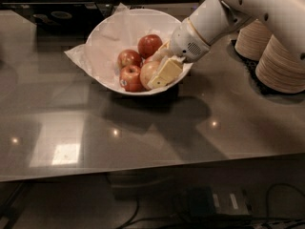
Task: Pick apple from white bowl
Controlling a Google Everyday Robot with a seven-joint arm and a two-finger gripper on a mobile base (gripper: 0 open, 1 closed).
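The white bowl point(102, 35), lined with crumpled white paper, stands on the grey table at the back centre. The apple point(146, 69), pale with a reddish blush, lies at the bowl's right side. My gripper point(155, 71) reaches into the bowl from the right. Its pale yellow fingers point(165, 72) sit on either side of the apple and press against it. The apple still rests in the bowl.
Three smaller red apples point(149, 44) lie in the bowl to the left of and behind the held one. Stacks of beige paper plates point(281, 61) stand at the right edge, under my arm. A dark tray point(57, 17) is at the back left.
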